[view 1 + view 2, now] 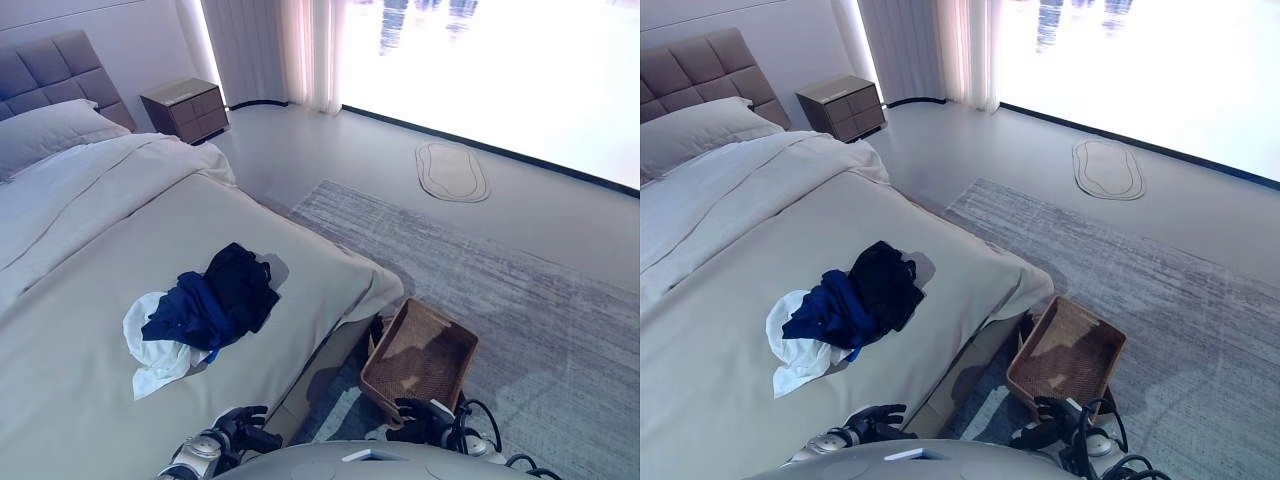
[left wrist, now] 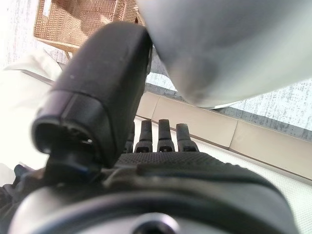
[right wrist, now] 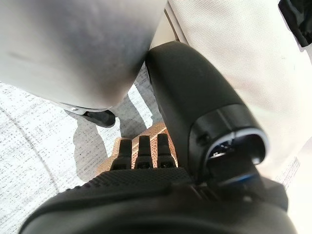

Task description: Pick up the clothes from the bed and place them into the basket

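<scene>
A small heap of clothes lies on the bed (image 1: pixel 90 420) near its foot: a black garment (image 1: pixel 240 285), a dark blue one (image 1: pixel 190 315) and a white one (image 1: pixel 155 355) partly under them. An empty brown wicker basket (image 1: pixel 440 320) stands on the floor by the bed's corner, to the right of the heap. My left hand (image 1: pixel 240 430) hangs low by the bed's near edge, short of the clothes, fingers straight and empty. My right hand (image 1: pixel 415 420) hovers just at the basket's near end, also open and empty. The basket (image 2: pixel 83 19) shows past the thumb in the left wrist view.
A folded duvet (image 1: pixel 100 190) and pillow (image 1: pixel 50 130) cover the bed's head end below a padded headboard. A brown nightstand (image 1: pixel 187 108) stands at the back by the curtains (image 1: pixel 270 50). A grey rug (image 1: pixel 520 290) lies under the basket, with an oval mat (image 1: pixel 452 172) beyond.
</scene>
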Tool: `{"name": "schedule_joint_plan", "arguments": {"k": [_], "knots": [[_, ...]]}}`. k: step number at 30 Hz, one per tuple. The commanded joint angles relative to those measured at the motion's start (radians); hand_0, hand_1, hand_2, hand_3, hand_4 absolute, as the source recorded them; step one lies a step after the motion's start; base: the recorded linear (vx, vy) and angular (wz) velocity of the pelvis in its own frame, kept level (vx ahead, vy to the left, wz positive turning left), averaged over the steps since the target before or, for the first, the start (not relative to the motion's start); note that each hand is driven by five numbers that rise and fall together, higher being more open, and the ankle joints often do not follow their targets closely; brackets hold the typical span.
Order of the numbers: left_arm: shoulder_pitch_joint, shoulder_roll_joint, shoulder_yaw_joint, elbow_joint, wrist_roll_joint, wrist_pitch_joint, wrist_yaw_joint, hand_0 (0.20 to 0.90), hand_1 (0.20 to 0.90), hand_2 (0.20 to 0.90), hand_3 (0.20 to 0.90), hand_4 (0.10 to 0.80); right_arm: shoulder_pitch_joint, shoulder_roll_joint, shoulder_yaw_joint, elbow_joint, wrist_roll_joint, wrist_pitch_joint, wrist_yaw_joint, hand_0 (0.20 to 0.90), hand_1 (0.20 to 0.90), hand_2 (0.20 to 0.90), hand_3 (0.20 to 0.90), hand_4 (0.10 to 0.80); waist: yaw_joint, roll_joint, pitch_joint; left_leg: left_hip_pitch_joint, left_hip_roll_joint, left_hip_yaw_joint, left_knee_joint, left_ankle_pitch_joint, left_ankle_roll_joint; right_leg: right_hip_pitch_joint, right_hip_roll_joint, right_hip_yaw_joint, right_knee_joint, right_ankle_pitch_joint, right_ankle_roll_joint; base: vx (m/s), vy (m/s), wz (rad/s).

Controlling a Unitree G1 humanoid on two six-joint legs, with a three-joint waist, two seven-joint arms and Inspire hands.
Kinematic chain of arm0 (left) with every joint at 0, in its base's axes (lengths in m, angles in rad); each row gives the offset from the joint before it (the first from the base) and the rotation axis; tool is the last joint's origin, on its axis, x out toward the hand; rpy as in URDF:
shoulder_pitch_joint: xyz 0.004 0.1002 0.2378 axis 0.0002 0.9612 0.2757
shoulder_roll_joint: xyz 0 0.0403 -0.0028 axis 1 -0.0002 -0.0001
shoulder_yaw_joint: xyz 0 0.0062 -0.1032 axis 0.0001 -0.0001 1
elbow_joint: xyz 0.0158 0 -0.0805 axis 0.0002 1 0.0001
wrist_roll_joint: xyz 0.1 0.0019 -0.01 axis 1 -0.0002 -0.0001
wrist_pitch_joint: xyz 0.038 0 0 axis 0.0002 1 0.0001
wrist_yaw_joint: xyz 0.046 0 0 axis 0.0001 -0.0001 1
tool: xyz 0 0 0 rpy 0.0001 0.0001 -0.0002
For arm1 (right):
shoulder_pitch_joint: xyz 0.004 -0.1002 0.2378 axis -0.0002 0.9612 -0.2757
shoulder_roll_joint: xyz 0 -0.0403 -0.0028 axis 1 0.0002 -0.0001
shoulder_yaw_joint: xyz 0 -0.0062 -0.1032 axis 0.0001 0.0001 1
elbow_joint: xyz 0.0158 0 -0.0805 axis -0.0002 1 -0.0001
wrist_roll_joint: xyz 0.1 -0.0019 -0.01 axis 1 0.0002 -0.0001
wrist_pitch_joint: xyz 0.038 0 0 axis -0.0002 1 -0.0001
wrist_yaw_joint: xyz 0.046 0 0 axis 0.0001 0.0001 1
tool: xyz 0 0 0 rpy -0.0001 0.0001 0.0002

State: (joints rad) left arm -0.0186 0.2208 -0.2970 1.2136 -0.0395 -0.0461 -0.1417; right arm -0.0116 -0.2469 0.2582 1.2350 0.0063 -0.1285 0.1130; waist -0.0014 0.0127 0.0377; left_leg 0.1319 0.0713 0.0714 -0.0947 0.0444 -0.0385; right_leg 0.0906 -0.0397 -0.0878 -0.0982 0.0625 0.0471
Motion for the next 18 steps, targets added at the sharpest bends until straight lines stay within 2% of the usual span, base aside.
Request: {"name": "schedule_joint_plan", "arguments": {"k": [1,9,18], "knots": [[-0.059,-0.013,-0.008,0.069,0.015,-0.017,-0.028,0.900,0.900,0.900,0.900,0.800,-0.071,0.026,0.033,0.013,-0.022,-0.050,-0.002,0.900,0.900,0.900,0.900,0.800,-0.004,-0.042,0.048,0.042,-0.069,-0.010,0.012,-0.096,0.046,0.052,-0.006,-0.009,0.027,-0.056,0.015,0.000,0.000,0.00],[-0.065,-0.010,-0.006,0.071,0.007,-0.011,-0.011,0.900,0.900,0.900,0.900,0.800,-0.073,0.023,0.034,0.013,0.004,-0.044,-0.002,0.900,0.900,0.900,0.900,0.800,-0.003,-0.039,0.049,0.037,-0.070,-0.008,0.019,-0.097,0.048,0.048,-0.007,-0.011,0.032,-0.057,0.013,0.000,0.000,0.00],[-0.050,-0.016,0.001,0.076,0.006,-0.012,0.003,0.900,0.900,0.900,0.900,0.800,-0.060,0.030,-0.051,0.029,0.181,-0.027,-0.024,0.900,0.900,0.900,0.900,0.800,-0.003,-0.036,0.049,0.041,-0.073,-0.010,0.019,-0.097,0.049,0.051,-0.009,-0.015,0.033,-0.054,0.015,0.007,0.002,0.00]]}}
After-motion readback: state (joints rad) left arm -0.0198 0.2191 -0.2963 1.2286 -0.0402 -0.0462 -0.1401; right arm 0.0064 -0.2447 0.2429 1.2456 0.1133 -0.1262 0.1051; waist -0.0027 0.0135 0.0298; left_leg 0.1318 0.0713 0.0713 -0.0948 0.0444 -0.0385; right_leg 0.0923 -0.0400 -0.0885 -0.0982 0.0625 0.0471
